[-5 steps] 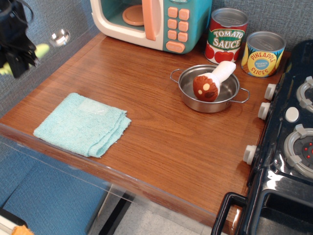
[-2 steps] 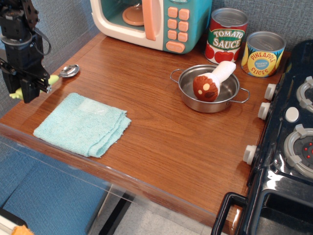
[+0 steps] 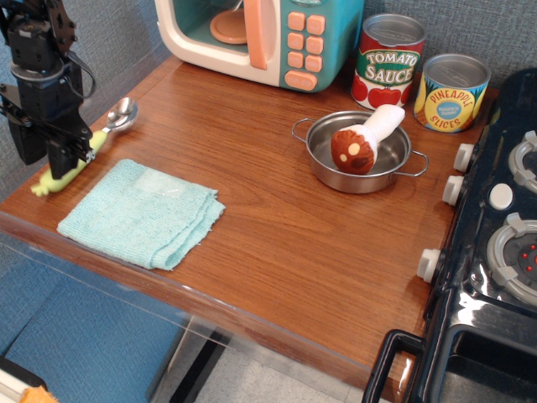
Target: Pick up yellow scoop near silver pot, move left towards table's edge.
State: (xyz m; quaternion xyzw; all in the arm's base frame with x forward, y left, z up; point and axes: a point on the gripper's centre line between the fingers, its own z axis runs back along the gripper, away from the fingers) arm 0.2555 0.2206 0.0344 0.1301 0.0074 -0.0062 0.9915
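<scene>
The yellow scoop point(image 3: 74, 163) lies slanted at the table's point(image 3: 252, 227) far left edge. Its silver bowl point(image 3: 122, 112) points back and right, and its handle end is near the edge. My black gripper point(image 3: 49, 158) stands upright over the middle of the handle, with the fingers closed on it and the scoop down at the tabletop. The silver pot point(image 3: 394, 168) sits far to the right, mid-table, with a brown and white toy mushroom point(image 3: 362, 143) in it.
A folded teal cloth point(image 3: 143, 211) lies just right of the scoop near the front edge. A toy microwave point(image 3: 268, 38) stands at the back. Two cans point(image 3: 388, 60) point(image 3: 451, 91) stand behind the pot. A black toy stove point(image 3: 495, 252) fills the right side.
My gripper came down from high at the left with the scoop. In the last step it lowered further, and the scoop now slants more steeply at the table's left edge.
</scene>
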